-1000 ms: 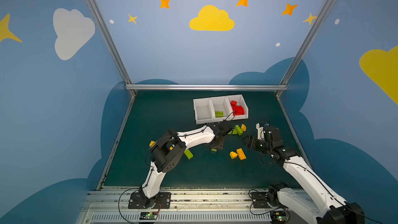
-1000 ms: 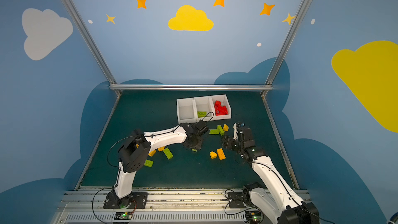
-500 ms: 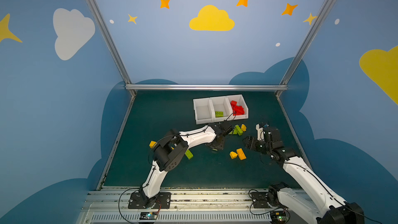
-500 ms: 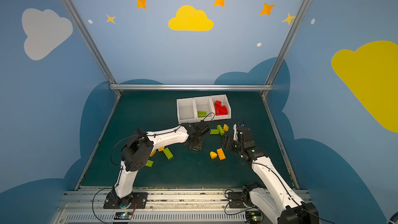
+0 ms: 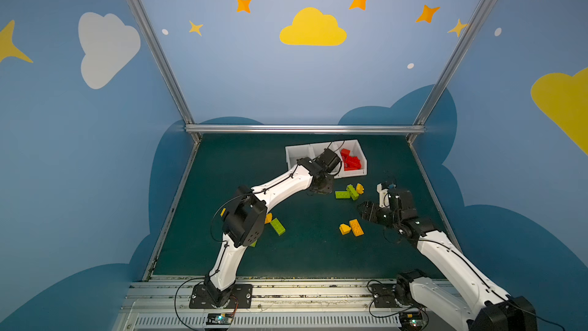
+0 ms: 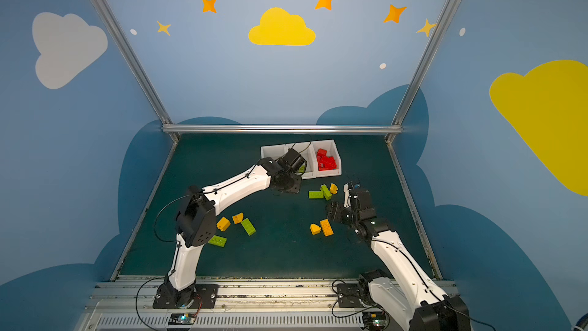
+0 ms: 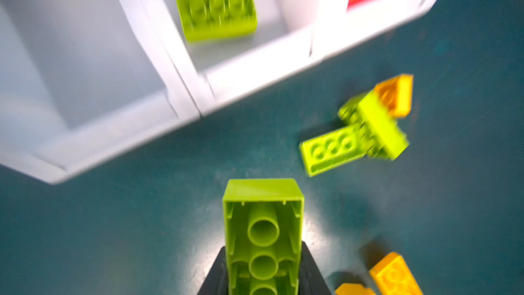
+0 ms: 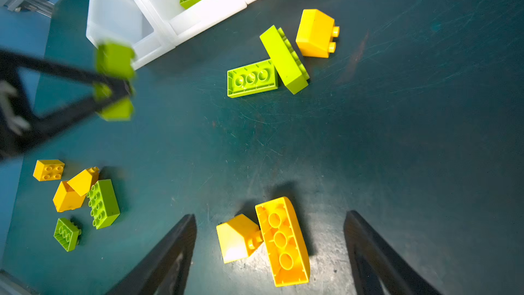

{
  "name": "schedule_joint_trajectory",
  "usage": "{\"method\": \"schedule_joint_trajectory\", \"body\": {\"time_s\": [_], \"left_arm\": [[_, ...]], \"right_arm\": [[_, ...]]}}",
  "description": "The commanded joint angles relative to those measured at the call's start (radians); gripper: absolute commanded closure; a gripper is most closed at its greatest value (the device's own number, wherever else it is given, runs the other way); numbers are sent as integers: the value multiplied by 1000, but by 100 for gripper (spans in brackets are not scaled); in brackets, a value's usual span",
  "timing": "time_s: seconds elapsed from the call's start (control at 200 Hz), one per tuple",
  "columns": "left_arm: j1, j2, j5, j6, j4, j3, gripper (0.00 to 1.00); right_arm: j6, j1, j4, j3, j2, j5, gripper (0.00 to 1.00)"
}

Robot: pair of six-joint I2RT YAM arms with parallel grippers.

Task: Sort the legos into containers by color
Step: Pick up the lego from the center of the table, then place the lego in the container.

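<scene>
In a top view, red bricks [image 5: 350, 161] fill a white bin [image 5: 354, 172] at centre frame; lime-green bricks [image 5: 342, 194] and yellow bricks [image 5: 356, 227] dot the dark teal mat [image 5: 302, 256].

Stereo overhead; wrist views sharing bins [image 7: 255, 62]

Layout now
We see bins [image 5: 297, 156] at back, three bricks [image 5: 352, 192] just before them, two touching bricks [image 5: 355, 227] nearer, five more [image 6: 237, 218] left.

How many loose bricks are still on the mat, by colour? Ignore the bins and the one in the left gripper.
Lime-green plastic bricks: 4
Yellow plastic bricks: 6 (the tipped sloped one is counted as a single piece)
Total: 10
</scene>
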Motion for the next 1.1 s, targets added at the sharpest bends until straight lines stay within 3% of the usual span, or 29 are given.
{"method": "schedule_joint_trajectory", "body": {"time_s": [0.0, 0.31, 0.501, 0.786, 1.096], "left_arm": [[39, 72, 21, 49, -53, 131, 73], [108, 310, 119, 38, -100, 534, 72], [149, 406, 235, -9, 26, 606, 71], [183, 537, 287, -56, 1, 783, 66], [187, 490, 298, -42, 3, 772, 37]], "right_arm": [[-20, -2, 12, -2, 8, -21, 20], [-26, 0, 22, -4, 24, -34, 20], [-29, 0, 22, -2, 42, -41, 20], [-27, 0, 22, 5, 59, -40, 20], [-32, 8, 19, 45, 94, -24, 19]]}}
